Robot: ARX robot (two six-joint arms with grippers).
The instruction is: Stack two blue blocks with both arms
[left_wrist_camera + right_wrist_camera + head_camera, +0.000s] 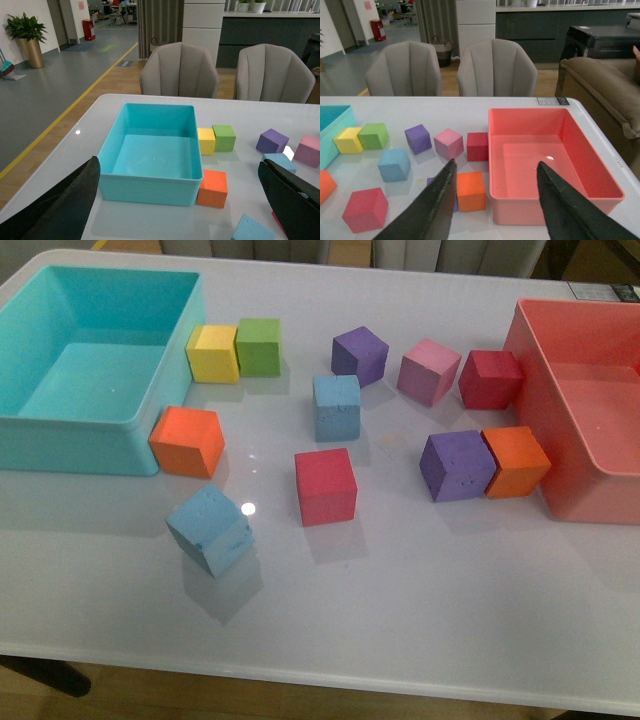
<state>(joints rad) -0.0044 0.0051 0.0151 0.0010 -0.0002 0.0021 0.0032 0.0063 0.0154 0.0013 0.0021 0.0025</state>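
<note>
left gripper (179, 169): fingers spread wide, nothing between them, held above the table (420, 580) and looking across its left half. right gripper (496, 164): also spread and empty, looking over the right half. neither arm shows in the front view. this reads as a ready posture, jaws opened in advance for a cube-sized grab; no pick begun yet.

near blue block (210, 530): on the left arm's side, turned at an angle to the table edge, standing alone. orange cube (187, 440) behind it is apart, red cube (325, 486) to its right is apart. open room on every side, so the jaws can likely come down freely once turned to its faces.

far blue block (337, 407): mid-table and square-on, visible to the right wrist camera (394, 164). purple cube (360, 353) is just behind it, the red cube in front. its left and right faces look clearer, so a side-to-side pinch seems safer.

turquoise bin (100, 430) and pink bin (590, 490) wall off the table's two flanks. bare surface lies toward the front edge, the likeliest stacking ground; the near block is the better base, judged by the room around it.
</note>
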